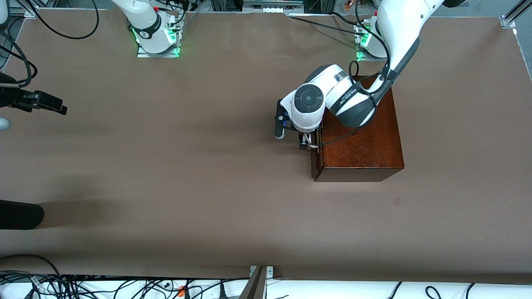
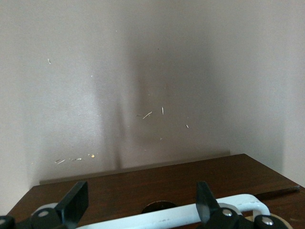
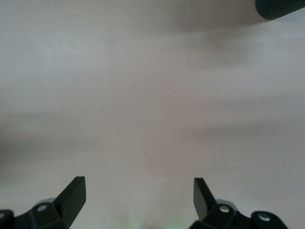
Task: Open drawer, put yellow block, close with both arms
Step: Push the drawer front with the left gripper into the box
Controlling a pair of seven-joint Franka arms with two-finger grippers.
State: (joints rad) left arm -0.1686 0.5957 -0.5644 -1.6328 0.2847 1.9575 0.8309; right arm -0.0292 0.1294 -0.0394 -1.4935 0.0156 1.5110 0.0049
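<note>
Brown paper covers your worktop (image 1: 208,174) from edge to edge, creased lightly and crossed by soft shadows. Cables lie tangled along the edge nearest the front camera, and more trail around the two green-lit bases at the top of that view. You have a wooden box (image 1: 361,141) standing toward the left arm's end of the worktop, its polished top catching the light. A black rounded shape (image 1: 20,215) pokes in at the frame's edge toward the right arm's end.

Your left arm reaches down from its base and across the box, so the left claw (image 1: 306,143) sits at the face of the drawer (image 1: 316,158), which looks shut or nearly so. From the front camera the wrist hides most of that claw; you see only a loop of the white handle (image 1: 312,143) beneath it. The left wrist view gives you more: both fingers (image 2: 76,202) stand spread wide, spaced along the length of the handle (image 2: 190,214), not pressing on it, with the dark drawer front below.

Your right claw (image 1: 41,101) hangs at the frame's edge over bare paper and waits. Its wrist view shows the fingers (image 3: 74,195) wide apart with nothing between them, only paper beneath.

You cannot see the yellow block in any view.
</note>
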